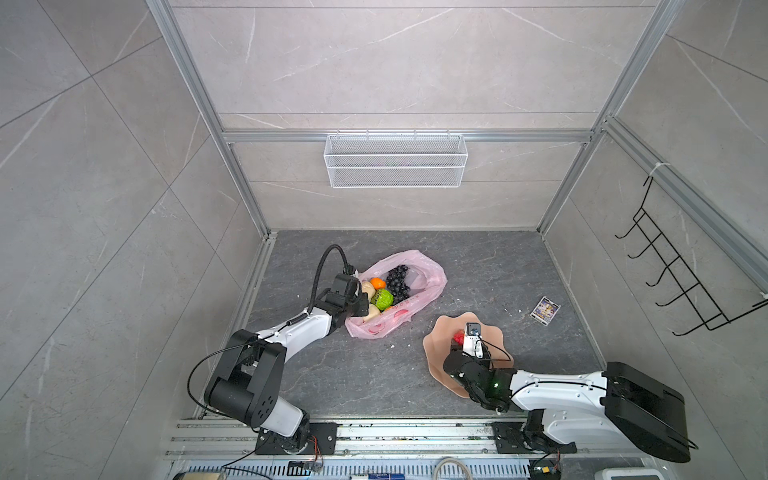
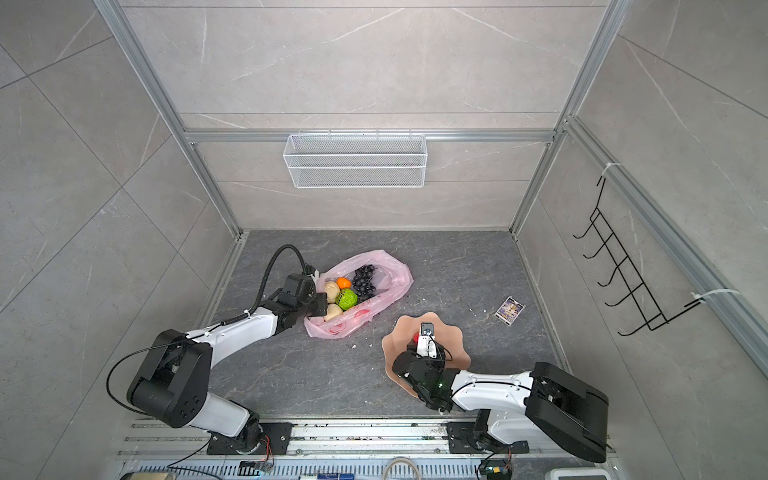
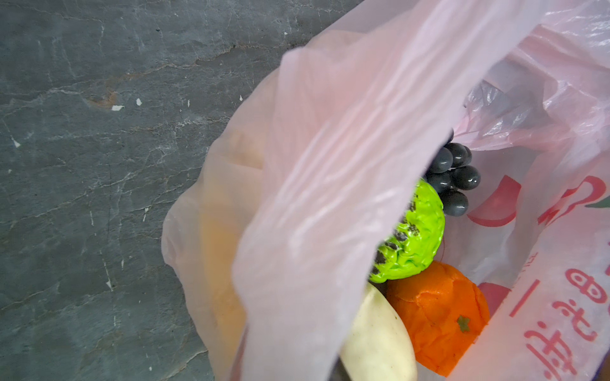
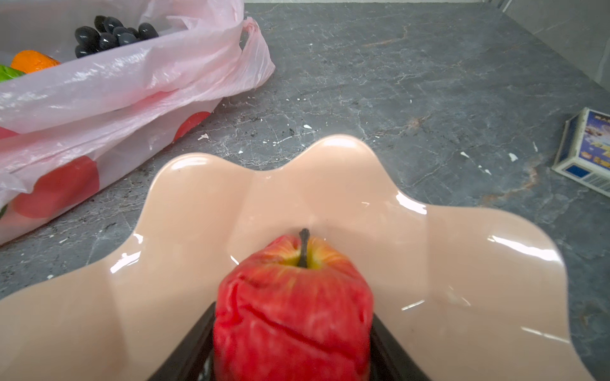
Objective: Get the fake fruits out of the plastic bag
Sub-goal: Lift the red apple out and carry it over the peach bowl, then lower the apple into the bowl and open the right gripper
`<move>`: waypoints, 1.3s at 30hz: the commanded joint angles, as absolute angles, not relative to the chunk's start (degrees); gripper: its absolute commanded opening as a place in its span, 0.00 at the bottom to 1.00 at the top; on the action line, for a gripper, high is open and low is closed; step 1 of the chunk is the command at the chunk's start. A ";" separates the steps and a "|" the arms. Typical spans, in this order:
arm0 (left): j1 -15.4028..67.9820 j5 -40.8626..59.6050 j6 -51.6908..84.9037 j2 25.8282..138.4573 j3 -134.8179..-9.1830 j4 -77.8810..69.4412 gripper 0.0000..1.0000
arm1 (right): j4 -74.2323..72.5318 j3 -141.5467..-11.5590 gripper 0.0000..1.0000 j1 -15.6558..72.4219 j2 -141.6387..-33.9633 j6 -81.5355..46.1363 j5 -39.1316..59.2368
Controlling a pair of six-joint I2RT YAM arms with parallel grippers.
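The dark grey stone table (image 1: 478, 270) fills the floor of the booth. On it, left of the middle, lies the pink plastic bag (image 1: 430, 282), crumpled, with its mouth gaping upward and red printed marks on its near side.

To the right of the bag and nearer, apart from it, sits the peach wavy-edged dish (image 1: 451, 328).

The left gripper (image 1: 360, 302) is at the bag's left rim, clamped all the way together. From its wrist camera a sheet of the bag's film rises right up to the lens, so it looks to have the rim pinched, though the fingers themselves are out of sight there.

The right gripper (image 4: 293, 356) hangs over the dish, its jaws about half apart and pressed on either side of the red apple (image 4: 293, 297), stem pointing far. Whether the apple touches the dish I cannot tell.

The rest of the fruit is in the bag: the dark grape bunch (image 1: 397, 279) toward the far side, the green bumpy fruit (image 1: 382, 298) just near of it, an orange (image 1: 377, 283) to the left of the grapes, and two beige lumpy fruits (image 1: 368, 287) by the left rim. The left wrist view shows a second orange (image 3: 435, 313) beside the green one.

A small printed box (image 1: 545, 308) lies flat well to the right, just far of the dish.
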State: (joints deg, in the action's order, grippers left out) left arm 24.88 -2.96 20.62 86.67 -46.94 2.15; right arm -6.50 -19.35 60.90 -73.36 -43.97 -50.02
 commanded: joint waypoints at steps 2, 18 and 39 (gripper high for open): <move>24.97 -3.97 19.25 86.40 -48.16 1.96 0.00 | -8.94 -19.59 0.60 61.25 -76.52 -45.36 -52.18; 24.96 -4.38 19.12 85.61 -47.99 2.13 0.00 | -16.68 -25.92 0.62 60.04 -87.72 -41.15 -53.46; 24.96 -4.37 18.94 85.96 -48.08 2.16 0.00 | -12.40 -25.93 0.77 59.60 -86.07 -42.19 -53.27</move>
State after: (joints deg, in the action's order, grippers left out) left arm 24.88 -3.16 20.49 86.67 -46.94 2.20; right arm -14.02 -26.48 59.81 -87.57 -41.06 -53.63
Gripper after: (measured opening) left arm 0.046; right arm 0.772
